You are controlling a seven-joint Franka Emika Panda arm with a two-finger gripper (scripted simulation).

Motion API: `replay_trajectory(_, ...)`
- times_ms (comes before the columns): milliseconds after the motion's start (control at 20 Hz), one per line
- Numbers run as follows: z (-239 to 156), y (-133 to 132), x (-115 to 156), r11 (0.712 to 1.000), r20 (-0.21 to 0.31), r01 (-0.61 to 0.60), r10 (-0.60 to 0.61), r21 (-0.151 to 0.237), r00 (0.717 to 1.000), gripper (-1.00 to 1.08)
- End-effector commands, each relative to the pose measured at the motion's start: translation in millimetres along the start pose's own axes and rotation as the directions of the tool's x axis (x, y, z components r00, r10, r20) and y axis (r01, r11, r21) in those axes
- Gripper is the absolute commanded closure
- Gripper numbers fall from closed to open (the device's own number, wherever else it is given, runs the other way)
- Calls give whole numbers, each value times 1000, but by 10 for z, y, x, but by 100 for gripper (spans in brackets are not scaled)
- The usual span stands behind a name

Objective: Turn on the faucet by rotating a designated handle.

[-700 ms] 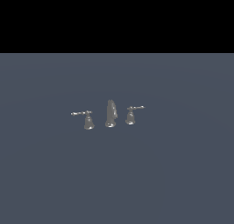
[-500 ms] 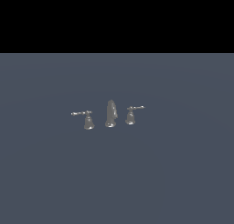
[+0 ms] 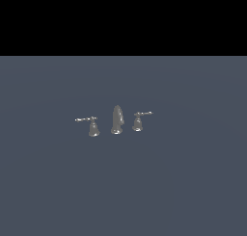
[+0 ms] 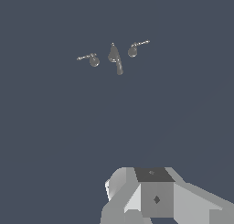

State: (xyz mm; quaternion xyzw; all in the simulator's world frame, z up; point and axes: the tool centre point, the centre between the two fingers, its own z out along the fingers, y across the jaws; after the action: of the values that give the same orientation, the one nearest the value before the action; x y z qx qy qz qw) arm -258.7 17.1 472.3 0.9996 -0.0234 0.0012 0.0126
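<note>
A: Grey-silver metal faucet (image 3: 116,120) stands on the flat slate-blue surface (image 3: 193,182). From the exterior view's left: the designated handle, a long thin lever on a wider bell base (image 3: 90,124); upright tapered spout (image 3: 116,119); smaller short-lever handle (image 3: 139,120).

B: Gripper?

A: Only the arm's white-grey body (image 4: 155,198) shows, well apart from the set. Finger spread: cannot tell.

B: Risks?

A: Likely mistaking the short lever for the long one, or slipping off so thin a lever.
</note>
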Motion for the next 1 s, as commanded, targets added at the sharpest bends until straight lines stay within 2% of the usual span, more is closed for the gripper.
replay_trajectory(0,94,-73,26,1000,1,-31,31,0,1000,108)
replay_trajectory(450,584,-451,210,981,4,-196,196,3,981,108)
replay_trajectory(950,1194,-881,526,920,10,-392,392,7,920,108)
